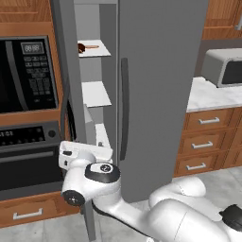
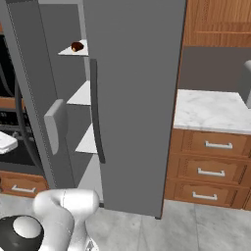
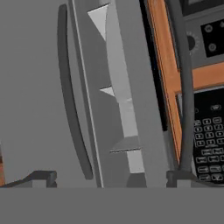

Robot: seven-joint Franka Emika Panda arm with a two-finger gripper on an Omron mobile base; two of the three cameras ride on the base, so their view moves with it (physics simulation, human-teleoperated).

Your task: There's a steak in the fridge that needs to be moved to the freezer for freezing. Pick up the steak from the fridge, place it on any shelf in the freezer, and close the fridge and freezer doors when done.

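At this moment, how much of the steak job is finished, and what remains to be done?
Done: the steak lies on the top shelf of the freezer, and the fridge door looks shut. In hand: the open, empty gripper faces the freezer door, which stands open. Left: closing that door.

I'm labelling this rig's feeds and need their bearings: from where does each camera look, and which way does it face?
Left base view: behind the arm's left, facing the open freezer and oven wall; white arm at lower right.
Right base view: behind the arm's right, facing the closed fridge door and counter; arm at lower left.
Hand view: rolled sideways, facing the freezer gap; open gripper at bottom.
Both base views share the steak on the top freezer shelf.
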